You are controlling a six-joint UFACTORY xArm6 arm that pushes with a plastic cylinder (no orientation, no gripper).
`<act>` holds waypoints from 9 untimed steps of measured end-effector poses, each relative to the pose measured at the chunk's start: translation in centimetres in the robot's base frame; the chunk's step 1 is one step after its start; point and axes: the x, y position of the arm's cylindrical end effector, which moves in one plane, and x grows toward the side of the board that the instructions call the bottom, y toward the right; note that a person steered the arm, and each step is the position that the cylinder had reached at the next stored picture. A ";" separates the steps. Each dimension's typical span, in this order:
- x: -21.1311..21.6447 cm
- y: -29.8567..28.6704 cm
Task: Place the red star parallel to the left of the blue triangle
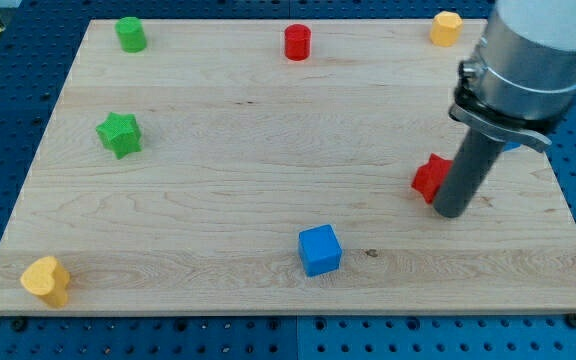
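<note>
The red star [429, 177] lies at the view's right on the wooden board [268, 150], partly hidden by the rod. My tip [452, 212] rests on the board right against the star's right side. A sliver of blue, the blue triangle [511, 146], shows behind the arm's grey body, to the upper right of the star; most of it is hidden.
A blue cube [320, 250] lies at bottom centre. A red cylinder [297, 42] is at top centre, a green cylinder [131, 34] at top left, a green star [120, 134] at left, a yellow heart [46, 280] at bottom left, a yellow hexagon [446, 28] at top right.
</note>
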 end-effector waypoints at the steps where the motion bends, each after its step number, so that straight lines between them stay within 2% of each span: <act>1: -0.9 -0.3; 3: -1.1 6.6; 5: -4.2 -1.9; 7: -5.4 -0.3; 8: -6.1 -1.9; 9: -6.4 -6.0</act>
